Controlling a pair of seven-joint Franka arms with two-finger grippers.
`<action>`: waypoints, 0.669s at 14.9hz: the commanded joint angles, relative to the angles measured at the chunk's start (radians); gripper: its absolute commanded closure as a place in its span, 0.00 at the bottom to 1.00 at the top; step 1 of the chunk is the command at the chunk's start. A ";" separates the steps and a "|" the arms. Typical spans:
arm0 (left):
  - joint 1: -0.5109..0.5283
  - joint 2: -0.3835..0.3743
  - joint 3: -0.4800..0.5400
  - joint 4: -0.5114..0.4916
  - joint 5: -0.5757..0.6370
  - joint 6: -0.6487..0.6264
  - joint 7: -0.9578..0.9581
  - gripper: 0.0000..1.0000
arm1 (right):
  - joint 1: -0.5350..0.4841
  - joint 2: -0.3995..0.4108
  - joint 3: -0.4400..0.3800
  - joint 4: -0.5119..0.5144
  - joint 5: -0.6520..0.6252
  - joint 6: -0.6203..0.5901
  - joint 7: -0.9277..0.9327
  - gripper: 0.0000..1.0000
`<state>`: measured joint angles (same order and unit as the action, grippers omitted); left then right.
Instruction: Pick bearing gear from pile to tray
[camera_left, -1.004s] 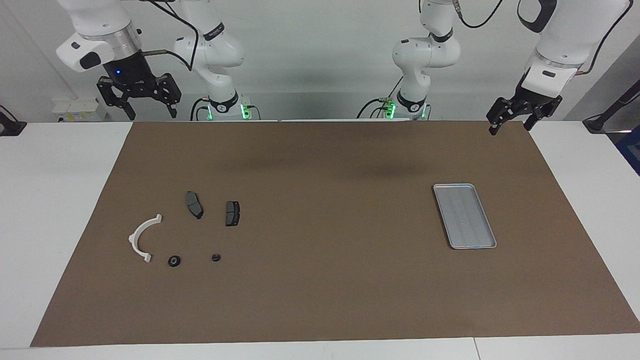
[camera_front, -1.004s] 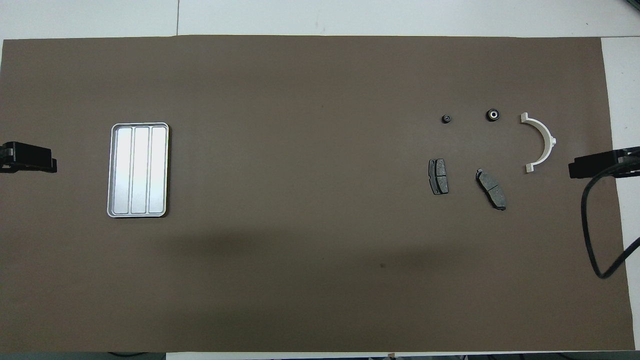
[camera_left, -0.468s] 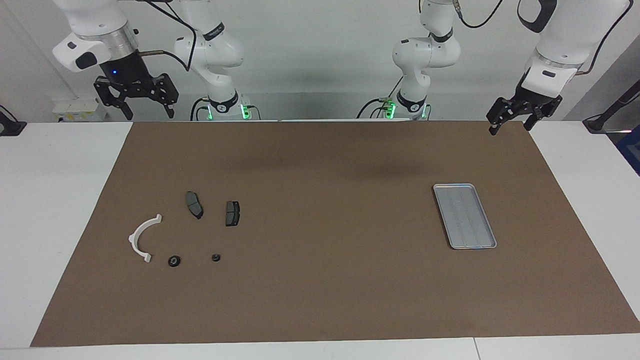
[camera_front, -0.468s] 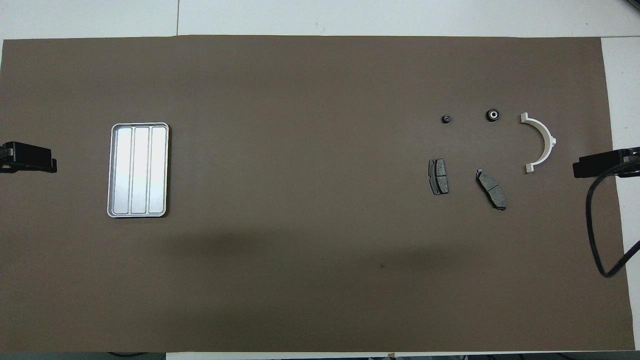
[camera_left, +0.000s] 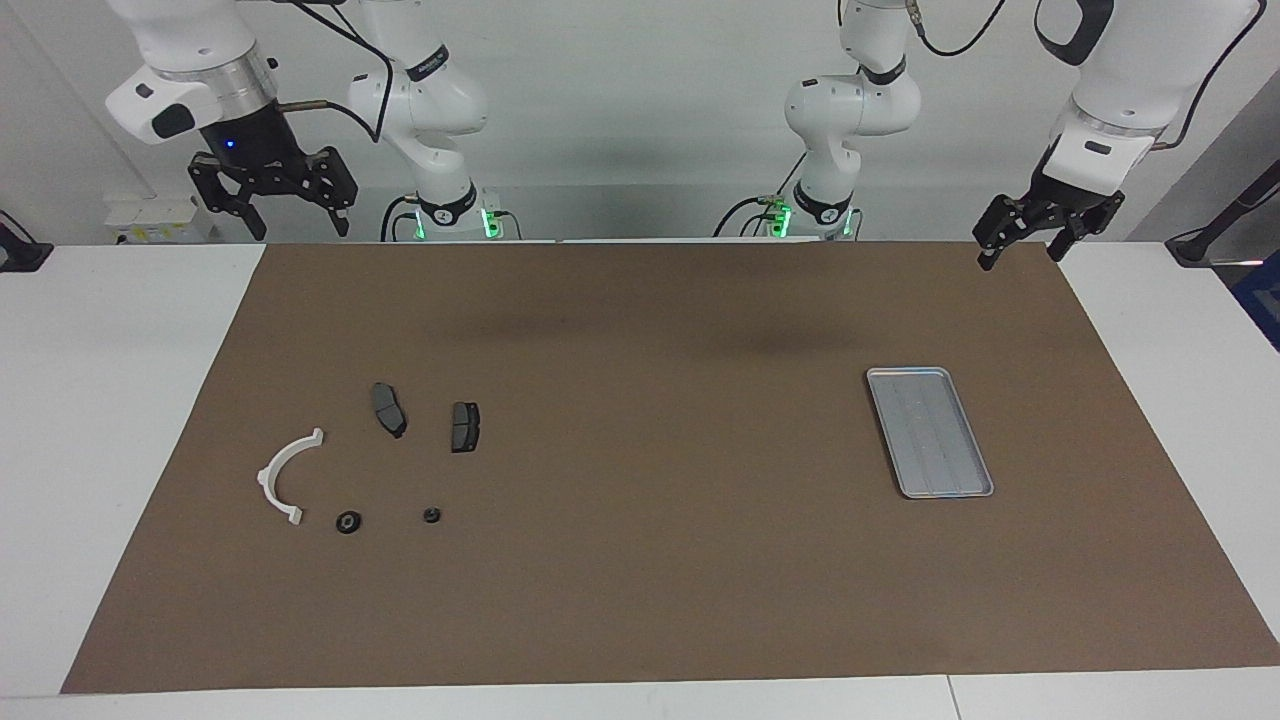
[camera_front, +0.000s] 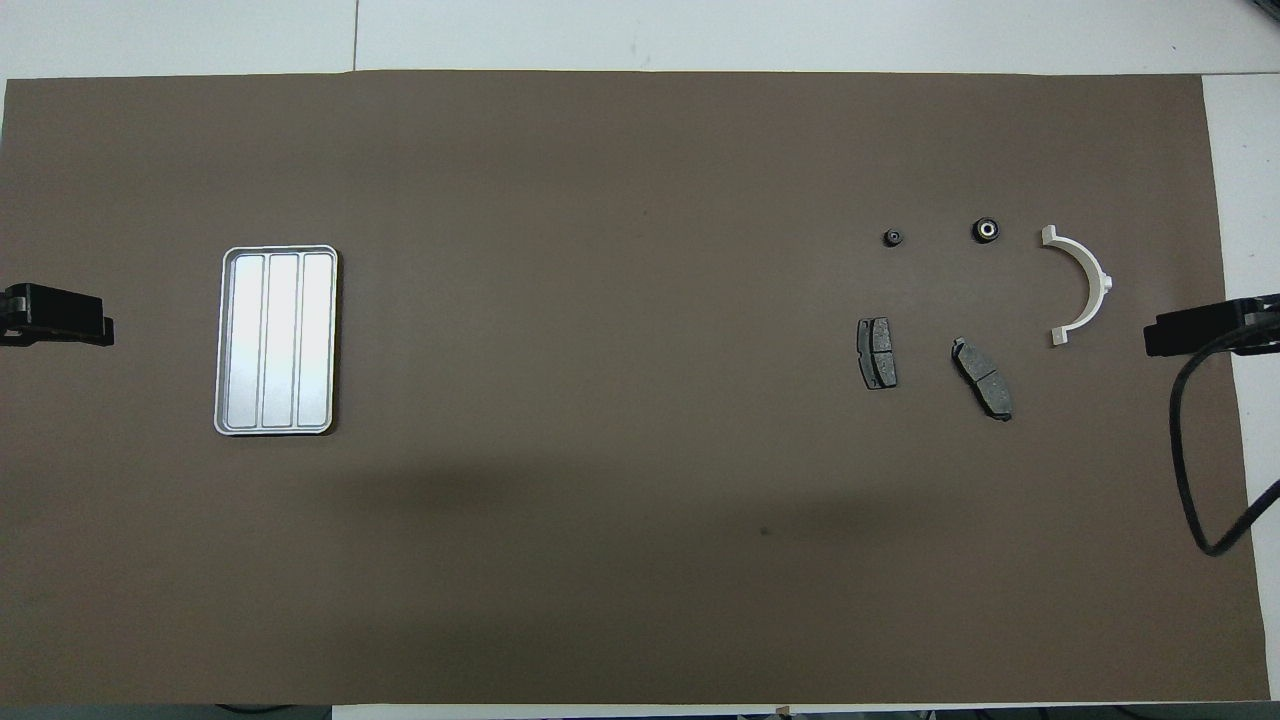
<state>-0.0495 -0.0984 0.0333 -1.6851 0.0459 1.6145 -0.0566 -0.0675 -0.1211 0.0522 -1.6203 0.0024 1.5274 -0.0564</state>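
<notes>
Two robot arms hold off above the edge of a brown-matted worktop (camera_left: 640, 600), with sorting yet to begin. The right hand (camera_left: 275, 200) hangs high over the middle of the mat's edge at its own end, fingers spread apart and carrying nothing; the left hand (camera_left: 1035, 235) waits likewise over the middle of the opposite edge, fingers apart and empty.

Below and out from the right hand lies the pile (camera_left: 370, 470), scattered rather than heaped, every part lying apart from the others, so it seems, to give a hand clear room around each. A white plastic arc (camera_left: 285, 478) sits at the pile's edge closest to the right hand, while two dark brake pads (camera_left: 389, 409) lie side by side and two small black round pieces rest farther out from it. The larger round piece (camera_front: 987, 230), with a pale centre, looks the likeliest bearing gear; the smaller round piece (camera_front: 892, 237) lies just along from it. Which one the task means cannot be told for sure.

The tray (camera_left: 930, 432) lies empty below and out from the left hand, well apart from the pile, flat and ribbed lengthwise, ready to receive a part. With pile and tray at separate ends, each arm appears posted over its own share of the job.
</notes>
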 joint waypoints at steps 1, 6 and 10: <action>-0.013 -0.021 0.010 -0.016 -0.008 -0.007 -0.005 0.00 | -0.008 -0.017 0.006 -0.035 -0.012 0.017 -0.023 0.00; -0.013 -0.021 0.010 -0.016 -0.008 -0.008 -0.005 0.00 | -0.012 -0.015 0.005 -0.139 -0.012 0.149 -0.019 0.00; -0.013 -0.021 0.010 -0.016 -0.008 -0.008 -0.005 0.00 | -0.015 0.018 0.005 -0.243 -0.015 0.301 0.019 0.00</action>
<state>-0.0495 -0.0983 0.0333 -1.6851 0.0459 1.6145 -0.0566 -0.0701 -0.1081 0.0507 -1.7973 0.0020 1.7519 -0.0542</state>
